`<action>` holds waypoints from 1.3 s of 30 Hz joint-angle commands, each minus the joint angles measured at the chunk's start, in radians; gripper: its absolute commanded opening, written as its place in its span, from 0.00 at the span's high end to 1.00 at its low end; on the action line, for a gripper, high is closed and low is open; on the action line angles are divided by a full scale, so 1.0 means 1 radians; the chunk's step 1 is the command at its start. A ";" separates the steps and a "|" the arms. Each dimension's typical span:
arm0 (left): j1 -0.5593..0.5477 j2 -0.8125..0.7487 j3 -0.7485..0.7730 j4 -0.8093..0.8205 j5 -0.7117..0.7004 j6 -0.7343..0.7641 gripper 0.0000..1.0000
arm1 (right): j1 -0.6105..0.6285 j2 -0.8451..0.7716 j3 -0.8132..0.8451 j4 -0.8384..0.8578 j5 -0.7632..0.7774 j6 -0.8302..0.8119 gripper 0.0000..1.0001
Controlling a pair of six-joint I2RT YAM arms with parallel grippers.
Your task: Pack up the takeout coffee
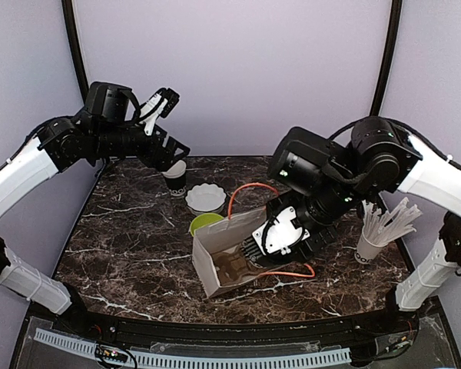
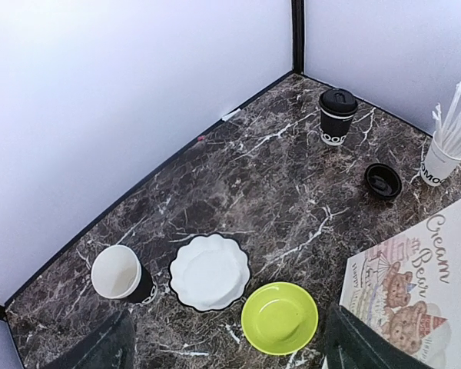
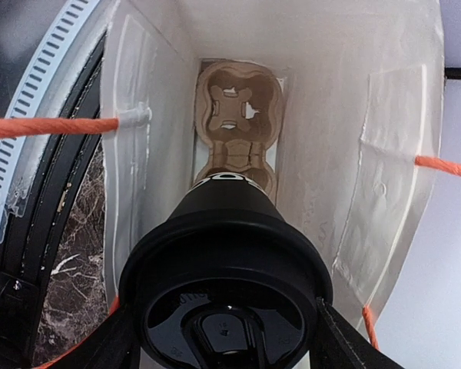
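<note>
The takeout coffee (image 3: 229, 254), a black cup with a black lid and white lettering low on its side, is held by its lid in my right gripper (image 3: 230, 347), which is shut on it. The cup's base points into the white paper bag (image 3: 384, 154), towards a brown cardboard cup carrier (image 3: 238, 108) at the bag's bottom. From above, the right gripper (image 1: 255, 247) is at the mouth of the bag (image 1: 207, 269), which stands upright. My left gripper (image 1: 169, 152) hovers high at the back left, open and empty (image 2: 230, 355).
The left wrist view shows another lidded black cup (image 2: 337, 115) at the back, a loose black lid (image 2: 383, 181), a white cup of sticks (image 2: 439, 160), a green bowl (image 2: 279, 317), a white scalloped plate (image 2: 209, 270) and a lidless black cup (image 2: 121, 273). The bag has orange handles (image 1: 250, 188).
</note>
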 commanded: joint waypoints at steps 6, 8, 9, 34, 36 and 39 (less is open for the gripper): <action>0.029 0.052 -0.067 0.134 0.102 0.045 0.13 | 0.198 -0.092 -0.204 0.114 0.149 0.072 0.45; 0.033 0.061 -0.069 0.137 0.121 0.045 0.13 | 0.220 -0.104 -0.247 0.124 0.152 0.066 0.45; 0.035 0.066 -0.069 0.137 0.131 0.047 0.13 | 0.223 -0.104 -0.251 0.124 0.150 0.066 0.45; 0.074 0.129 -0.103 0.163 0.247 0.080 0.13 | 0.218 -0.214 -0.549 0.358 0.277 -0.020 0.46; 0.075 0.122 -0.118 0.178 0.266 0.076 0.13 | 0.218 -0.220 -0.561 0.361 0.273 -0.028 0.46; 0.076 0.102 -0.157 0.216 0.292 0.067 0.13 | 0.217 -0.216 -0.564 0.397 0.306 -0.047 0.46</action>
